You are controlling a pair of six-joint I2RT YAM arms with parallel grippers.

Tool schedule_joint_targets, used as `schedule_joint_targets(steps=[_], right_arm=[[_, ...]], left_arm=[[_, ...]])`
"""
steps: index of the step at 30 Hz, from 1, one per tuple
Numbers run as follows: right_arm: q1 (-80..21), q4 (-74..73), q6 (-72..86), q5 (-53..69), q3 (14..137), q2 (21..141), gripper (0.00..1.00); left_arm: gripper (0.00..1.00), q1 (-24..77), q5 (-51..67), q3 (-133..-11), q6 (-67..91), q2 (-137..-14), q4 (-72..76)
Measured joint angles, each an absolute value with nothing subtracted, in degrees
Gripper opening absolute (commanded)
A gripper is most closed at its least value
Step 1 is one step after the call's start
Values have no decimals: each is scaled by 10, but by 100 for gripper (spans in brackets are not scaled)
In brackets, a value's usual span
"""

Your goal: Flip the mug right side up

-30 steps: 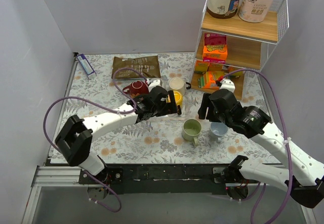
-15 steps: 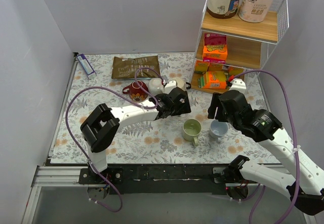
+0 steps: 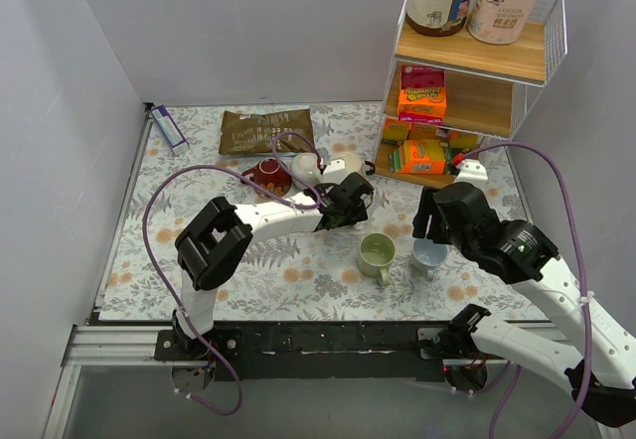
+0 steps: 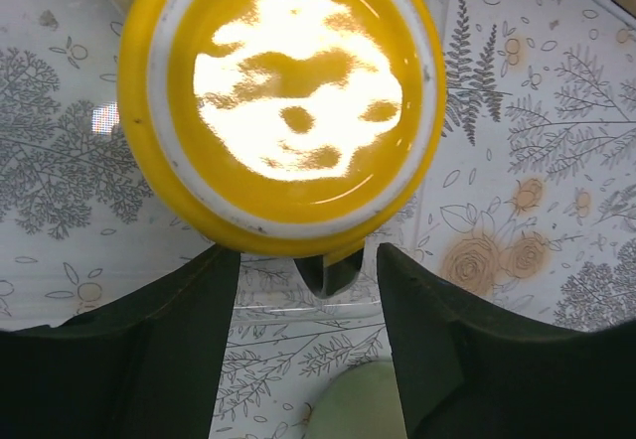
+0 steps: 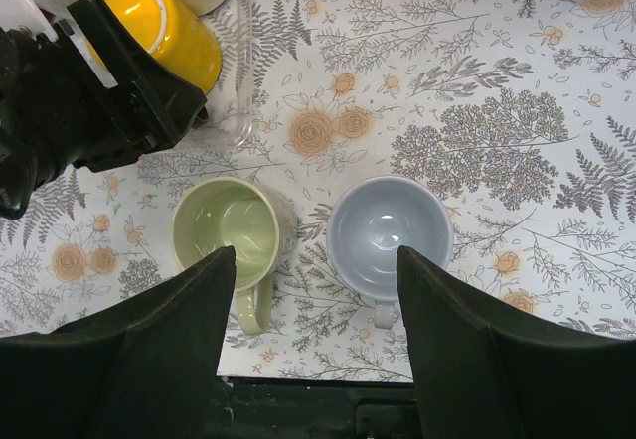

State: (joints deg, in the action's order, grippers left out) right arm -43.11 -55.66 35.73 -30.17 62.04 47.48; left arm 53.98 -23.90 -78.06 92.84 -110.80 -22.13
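Yellow mug (image 4: 298,101) sits on the table (image 4: 556,111) just beyond the green mug (image 5: 227,235). Its glossy glazed base with a pale foot ring faces the left wrist view. The mouth is hidden. A dark stub under its near edge is hard to identify. From above, the left arm covers it almost wholly.

Left pincer (image 4: 303,258) is spread, fingers flanking the mug's near edge; contact unclear.

Right pincer (image 5: 316,255) is spread above the green mug and the grey-blue mug (image 5: 390,228), both upright, smooth ceramic.

The table has a floral-print cover.
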Motion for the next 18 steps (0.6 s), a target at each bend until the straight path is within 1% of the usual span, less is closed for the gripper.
schedule_joint_targets(steps=[1, 4, 7, 10, 11, 14, 15, 17, 18], right_arm=[[-431, -557, 357, -303, 620, 473, 73], [-431, -557, 357, -303, 620, 469, 73], [-431, -556, 357, -303, 620, 466, 73], [-431, -556, 357, -303, 620, 464, 73], [-431, -556, 358, -303, 619, 464, 73], [-431, -556, 358, -303, 615, 463, 73], [-431, -556, 357, -303, 613, 462, 73], [-431, -556, 358, -302, 611, 462, 72], [-431, -556, 358, -302, 610, 462, 72]], left_arm=[[49, 540, -242, -781, 929, -1111, -223], [43, 540, -247, -781, 934, -1114, -230], [41, 540, -250, -782, 935, -1114, -232], [36, 540, -252, -782, 939, -1114, -234], [31, 540, -253, -782, 939, -1114, -234], [25, 541, -256, -782, 940, -1114, -234], [21, 542, -258, -782, 941, -1114, -234], [16, 542, -259, -782, 942, -1114, -234], [9, 542, -260, -782, 940, -1113, -234]])
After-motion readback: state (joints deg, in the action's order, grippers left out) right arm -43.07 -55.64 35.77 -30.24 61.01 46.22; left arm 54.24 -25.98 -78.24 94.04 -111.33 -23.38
